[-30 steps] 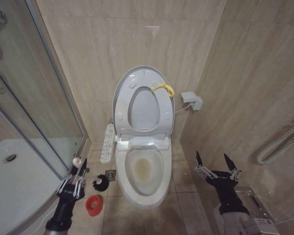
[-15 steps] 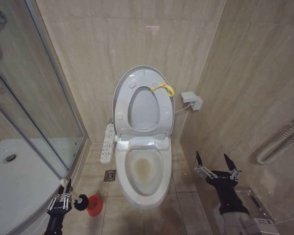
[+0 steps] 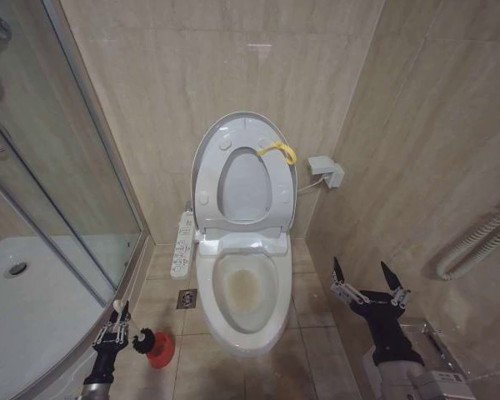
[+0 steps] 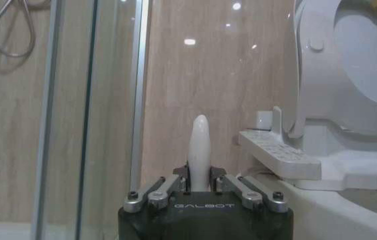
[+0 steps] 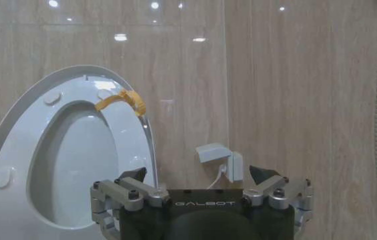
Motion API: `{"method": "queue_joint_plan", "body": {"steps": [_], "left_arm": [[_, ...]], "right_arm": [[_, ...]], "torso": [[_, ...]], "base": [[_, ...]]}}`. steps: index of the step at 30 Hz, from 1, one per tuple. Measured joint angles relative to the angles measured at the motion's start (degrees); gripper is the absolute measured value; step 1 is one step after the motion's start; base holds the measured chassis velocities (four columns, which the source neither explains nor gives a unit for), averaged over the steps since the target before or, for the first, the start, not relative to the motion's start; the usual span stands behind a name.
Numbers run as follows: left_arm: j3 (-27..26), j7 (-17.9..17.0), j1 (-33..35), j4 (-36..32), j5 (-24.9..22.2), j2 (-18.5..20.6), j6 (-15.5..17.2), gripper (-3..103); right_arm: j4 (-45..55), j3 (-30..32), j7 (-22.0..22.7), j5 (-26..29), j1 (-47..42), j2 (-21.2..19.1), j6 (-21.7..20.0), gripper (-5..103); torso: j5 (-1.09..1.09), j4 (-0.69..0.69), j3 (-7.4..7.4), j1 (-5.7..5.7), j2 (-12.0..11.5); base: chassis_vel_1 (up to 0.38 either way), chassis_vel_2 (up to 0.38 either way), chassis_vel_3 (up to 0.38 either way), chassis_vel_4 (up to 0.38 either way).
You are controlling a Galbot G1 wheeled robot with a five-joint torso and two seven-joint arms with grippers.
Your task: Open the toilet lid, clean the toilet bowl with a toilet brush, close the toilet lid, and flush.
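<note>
With the left hand pinching the brush beside its red cup and the right hand spread idle, we should seat the bristles squarely in the cup before letting go.

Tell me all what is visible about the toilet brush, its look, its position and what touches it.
The toilet brush has a thin white stick handle with a rounded tip and a dark round bristle head. The left gripper holds the handle, jaws closed around it. The brush is tilted, with its head at the rim of the red cup holder on the floor left of the toilet.
</note>
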Motion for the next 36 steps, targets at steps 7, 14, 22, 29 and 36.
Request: {"method": "queue_joint_plan", "body": {"steps": [7, 14, 22, 29, 36], "left_arm": [[2.1, 1.1, -2.6, 4.4, -2.5, -0.1, 0.1, 20], [3.3, 3.5, -5.4, 10.3, -4.4, -0.1, 0.1, 20], [4.7, 5.6, -8.7, 15.2, -6.1, 0.4, 0.1, 20], [5.9, 6.1, -10.6, 18.3, -6.2, 0.3, 0.1, 20], [6.0, 7.2, -11.5, 22.5, -4.3, -0.1, 0.1, 20]], "right_arm": [[0.0, 0.0, 0.0, 0.0, 0.0, 0.0, 0.0, 100], [0.0, 0.0, 0.0, 0.0, 0.0, 0.0, 0.0, 100], [0.0, 0.0, 0.0, 0.0, 0.0, 0.0, 0.0, 100], [0.0, 0.0, 0.0, 0.0, 0.0, 0.0, 0.0, 100], [0.0, 0.0, 0.0, 0.0, 0.0, 0.0, 0.0, 100]], "torso": [[0.00, -0.01, 0.00, 0.00, 0.0], [0.00, 0.00, 0.00, 0.00, 0.0], [-0.01, 0.00, 0.00, 0.00, 0.0], [0.00, 0.00, 0.00, 0.00, 0.0], [0.00, 0.00, 0.00, 0.00, 0.0]], "base": [[0.000, 0.000, 0.000, 0.000], [0.000, 0.000, 0.000, 0.000], [0.000, 0.000, 0.000, 0.000], [0.000, 0.000, 0.000, 0.000], [0.000, 0.000, 0.000, 0.000]]}}
